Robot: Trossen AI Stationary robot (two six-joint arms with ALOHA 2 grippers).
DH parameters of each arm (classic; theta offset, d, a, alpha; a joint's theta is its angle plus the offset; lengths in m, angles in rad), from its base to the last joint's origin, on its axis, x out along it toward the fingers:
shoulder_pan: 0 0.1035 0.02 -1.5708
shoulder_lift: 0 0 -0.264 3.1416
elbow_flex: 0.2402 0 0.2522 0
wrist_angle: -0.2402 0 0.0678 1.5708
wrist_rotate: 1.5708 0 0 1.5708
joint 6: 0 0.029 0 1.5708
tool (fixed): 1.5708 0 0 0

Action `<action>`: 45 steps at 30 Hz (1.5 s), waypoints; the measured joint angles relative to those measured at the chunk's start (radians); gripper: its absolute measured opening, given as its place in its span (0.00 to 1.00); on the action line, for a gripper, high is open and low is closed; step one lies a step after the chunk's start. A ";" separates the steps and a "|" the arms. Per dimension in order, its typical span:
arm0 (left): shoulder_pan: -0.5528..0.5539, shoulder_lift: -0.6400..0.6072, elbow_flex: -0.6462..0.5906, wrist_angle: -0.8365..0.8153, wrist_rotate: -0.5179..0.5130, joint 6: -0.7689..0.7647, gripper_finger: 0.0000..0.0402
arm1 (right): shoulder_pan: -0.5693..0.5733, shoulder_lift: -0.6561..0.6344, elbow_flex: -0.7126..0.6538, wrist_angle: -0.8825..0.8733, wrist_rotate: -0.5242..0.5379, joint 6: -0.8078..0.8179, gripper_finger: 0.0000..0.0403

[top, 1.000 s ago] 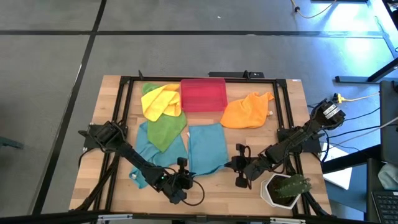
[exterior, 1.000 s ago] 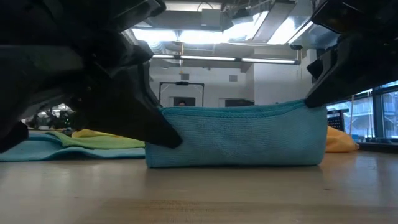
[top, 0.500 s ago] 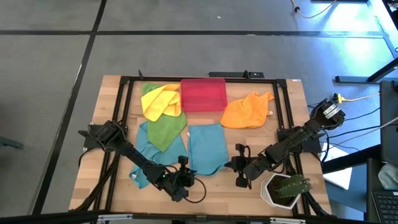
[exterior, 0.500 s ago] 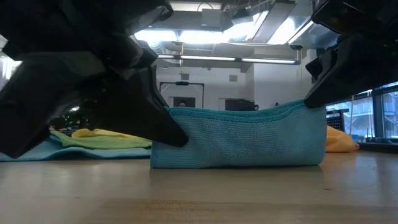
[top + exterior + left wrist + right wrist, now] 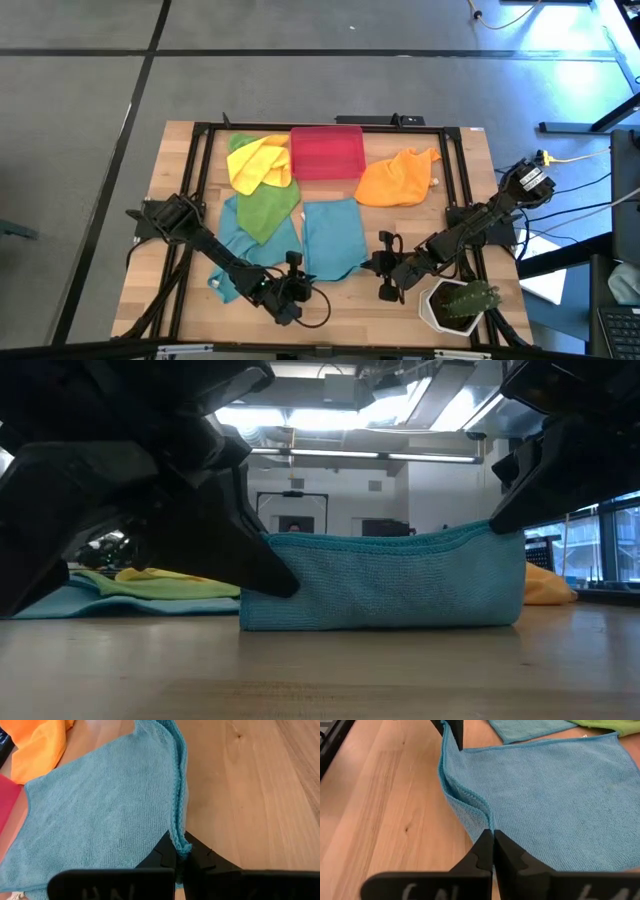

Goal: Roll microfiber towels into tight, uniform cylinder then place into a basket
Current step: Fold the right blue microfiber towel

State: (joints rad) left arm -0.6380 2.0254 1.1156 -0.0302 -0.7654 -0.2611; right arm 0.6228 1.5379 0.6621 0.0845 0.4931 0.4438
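Observation:
A teal-blue microfiber towel (image 5: 331, 235) lies in the middle of the table, its far part flat on the wood. Its near edge (image 5: 385, 540) stands raised like a low wall between my two grippers. My left gripper (image 5: 299, 273) is shut on the near left corner and my right gripper (image 5: 379, 264) on the near right corner. The red-pink basket (image 5: 326, 152) sits at the far middle. Yellow (image 5: 258, 162), green (image 5: 268, 208) and orange (image 5: 397, 180) towels and a second teal one (image 5: 230, 243) lie around it. My left gripper pinches the towel's near left corner at its hemmed edge (image 5: 179, 842) between its two fingers, slanting down from the near left. The corner is lifted off the wood. The hem runs fairly taut away toward the other gripper. My right gripper pinches the near right corner (image 5: 486, 824) between its two fingers, slanting down from the near right. The cloth folds over in a few layers just beyond the fingertips. The corner is held up, and the rest of the towel (image 5: 555, 795) lies flat.
A white pot with a cactus (image 5: 460, 305) stands at the near right, close to my right arm. A black frame (image 5: 200, 180) runs around the work area. Bare wood (image 5: 340, 310) shows along the near edge.

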 joint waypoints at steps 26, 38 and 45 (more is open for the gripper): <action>-0.012 -0.041 0.000 0.046 0.159 -0.046 0.00 | 0.031 0.000 0.000 0.003 -0.181 0.067 0.01; -0.026 -0.102 0.001 0.142 0.348 0.015 0.00 | 0.116 -0.001 0.039 0.088 -0.306 -0.051 0.01; -0.009 -0.214 0.001 0.008 0.247 0.096 0.00 | 0.081 -0.011 0.119 -0.159 -0.107 -0.129 0.02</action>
State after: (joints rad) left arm -0.6473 1.8113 1.1166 -0.0219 -0.5179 -0.1649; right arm 0.7033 1.5269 0.7807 -0.0744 0.3856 0.3148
